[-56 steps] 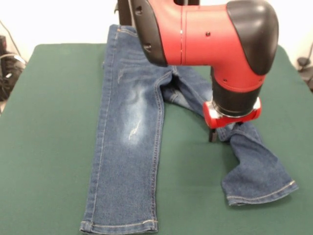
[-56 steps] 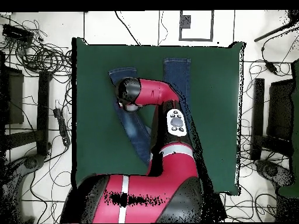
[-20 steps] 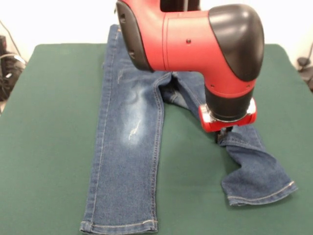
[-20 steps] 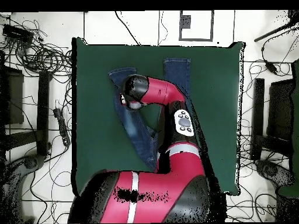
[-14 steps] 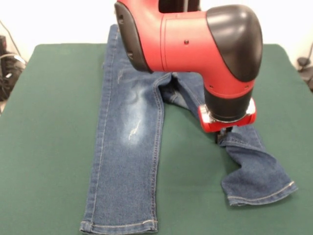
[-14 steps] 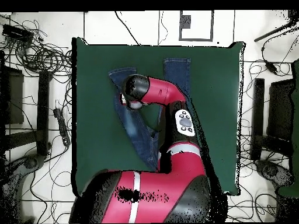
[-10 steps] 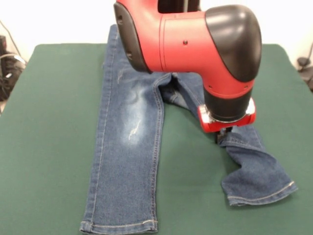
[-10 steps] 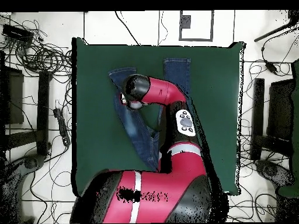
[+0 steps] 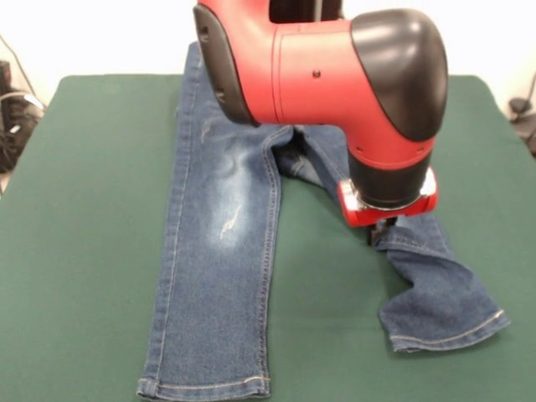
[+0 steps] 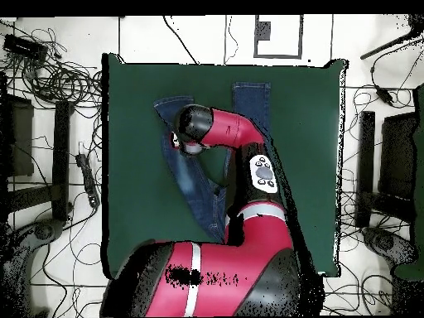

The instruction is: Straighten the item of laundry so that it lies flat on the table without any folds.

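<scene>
Green table [image 9: 92, 209] under half-straightened jeans [image 9: 222, 251], claw [image 9: 383, 229] at the bent leg, grip indiscernible.

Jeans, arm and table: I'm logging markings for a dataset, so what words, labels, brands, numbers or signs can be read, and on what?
None can be read.
Jeans: no readable tag or brand patch.
Arm: plain red and black shells.
Arm's button panel: marks too small to read.
Table: bare green top.

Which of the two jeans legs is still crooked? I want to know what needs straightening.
The leg under the gripper: on the jeans it angles away and kinks near its hem, while the other leg lies straight on the table.
</scene>
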